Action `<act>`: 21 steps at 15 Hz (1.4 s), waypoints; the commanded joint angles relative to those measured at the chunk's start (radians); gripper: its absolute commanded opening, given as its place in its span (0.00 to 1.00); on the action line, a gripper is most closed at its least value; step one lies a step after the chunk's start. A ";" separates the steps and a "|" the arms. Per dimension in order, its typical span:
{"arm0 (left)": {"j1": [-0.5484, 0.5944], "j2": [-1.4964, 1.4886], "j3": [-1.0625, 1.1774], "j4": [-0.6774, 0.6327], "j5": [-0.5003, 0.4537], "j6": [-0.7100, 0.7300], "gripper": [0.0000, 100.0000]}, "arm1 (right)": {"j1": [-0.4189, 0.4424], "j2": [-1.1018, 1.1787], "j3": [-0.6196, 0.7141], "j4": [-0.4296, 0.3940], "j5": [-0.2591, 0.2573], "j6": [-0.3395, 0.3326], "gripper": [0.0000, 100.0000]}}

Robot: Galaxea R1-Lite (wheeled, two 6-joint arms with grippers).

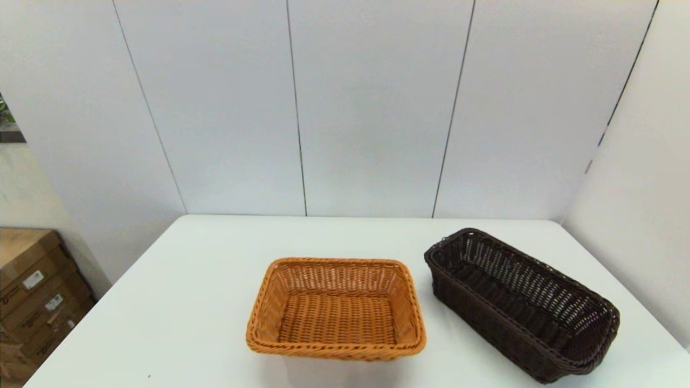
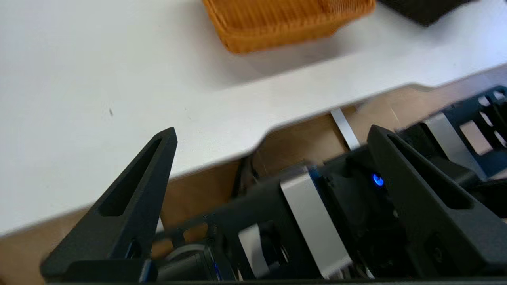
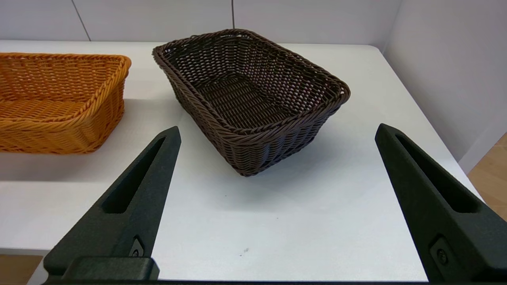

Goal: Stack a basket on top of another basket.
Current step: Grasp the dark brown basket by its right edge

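The dark brown basket (image 1: 522, 303) stands empty on the right of the white table (image 1: 188, 280), turned at an angle. The orange-tan basket (image 1: 337, 308) stands empty near the table's middle front, a short gap to its left. Neither arm shows in the head view. My right gripper (image 3: 277, 134) is open near the table's front edge, facing the dark basket (image 3: 247, 97) with the orange-tan basket (image 3: 59, 103) off to one side. My left gripper (image 2: 271, 134) is open and empty beyond the table's front edge, with a corner of the orange-tan basket (image 2: 285, 21) farther off.
Grey wall panels (image 1: 372, 108) close in the table at the back and the right. Cardboard boxes (image 1: 38, 296) stand on the floor to the left. In the left wrist view, black robot hardware (image 2: 317, 221) sits below the table edge.
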 commanded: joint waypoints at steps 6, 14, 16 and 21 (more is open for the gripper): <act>0.017 -0.260 0.201 -0.242 0.035 0.005 1.00 | 0.000 0.001 0.000 0.001 0.000 0.000 1.00; 0.014 -0.428 0.472 -0.603 0.174 0.008 1.00 | 0.000 0.001 0.000 0.001 0.000 0.000 1.00; 0.014 -0.435 0.509 -0.632 0.211 0.013 1.00 | 0.000 0.001 0.000 0.001 0.000 0.000 1.00; 0.014 -0.435 0.615 -0.676 0.328 0.056 1.00 | 0.000 0.001 0.000 0.001 0.000 0.000 1.00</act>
